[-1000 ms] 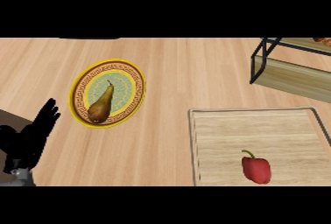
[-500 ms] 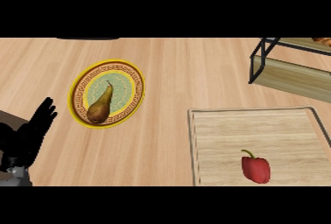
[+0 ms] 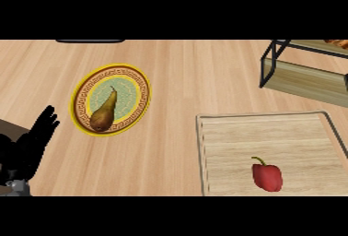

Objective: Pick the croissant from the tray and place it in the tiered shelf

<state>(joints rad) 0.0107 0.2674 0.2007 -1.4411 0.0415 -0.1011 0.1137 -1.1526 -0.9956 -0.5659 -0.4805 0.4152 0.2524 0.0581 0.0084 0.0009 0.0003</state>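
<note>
Nothing has shifted since a second ago: the left hand (image 3: 31, 143) stays open, fingers up, at the lower-left edge of the counter (image 3: 190, 78). A sliver of the croissant (image 3: 338, 43) shows on the tiered shelf (image 3: 306, 80), well apart from that hand. The tray (image 3: 272, 133) holds a red pepper (image 3: 267, 176).

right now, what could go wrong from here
1. The tray holds only a red pepper; no croissant shows on it, so a grab there could take the wrong thing.
2. Only the left hand shows, open at the lower left, with the plate and pear between it and the tiered shelf; a reach across might knock them.
</note>
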